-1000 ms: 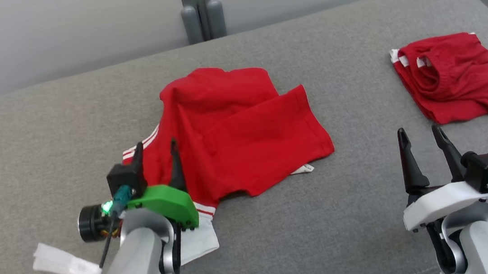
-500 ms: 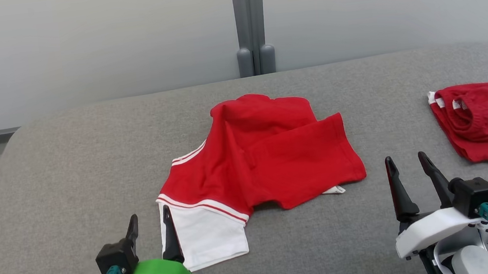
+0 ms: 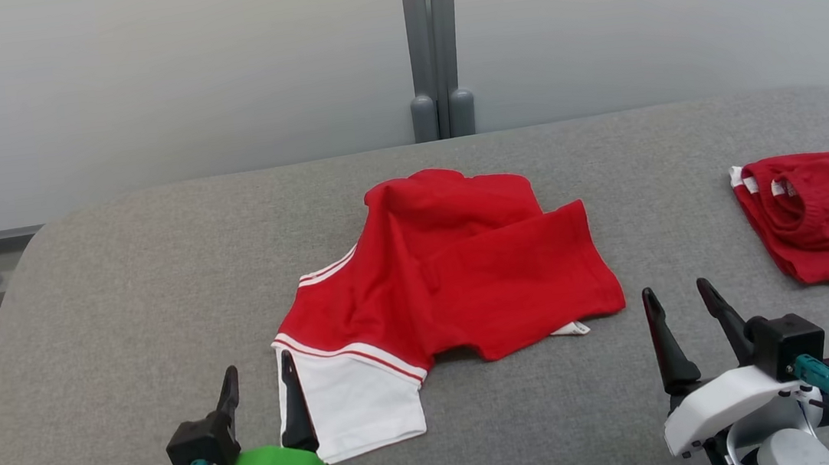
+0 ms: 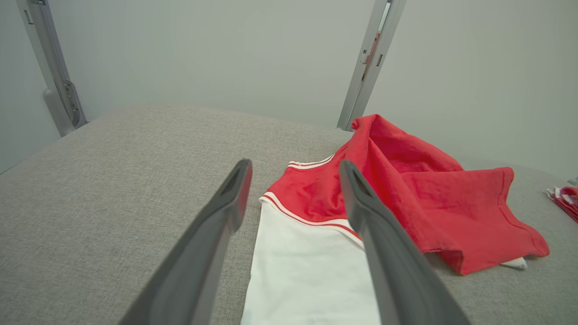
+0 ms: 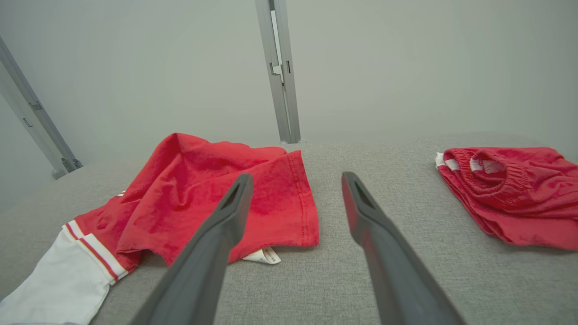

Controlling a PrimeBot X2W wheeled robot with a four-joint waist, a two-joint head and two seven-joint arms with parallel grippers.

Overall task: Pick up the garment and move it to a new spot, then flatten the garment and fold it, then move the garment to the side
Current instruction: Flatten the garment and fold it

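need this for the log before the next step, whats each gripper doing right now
Left gripper: open, holding nothing, at the white end of the garment.
Right gripper: open, holding nothing.

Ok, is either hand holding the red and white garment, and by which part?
Nothing is held. The left hand is open by the white panel of the red and white garment; the right hand is open, clear of it.

Bare cushion (image 3: pixel 120 294) left of garment (image 3: pixel 465 273)
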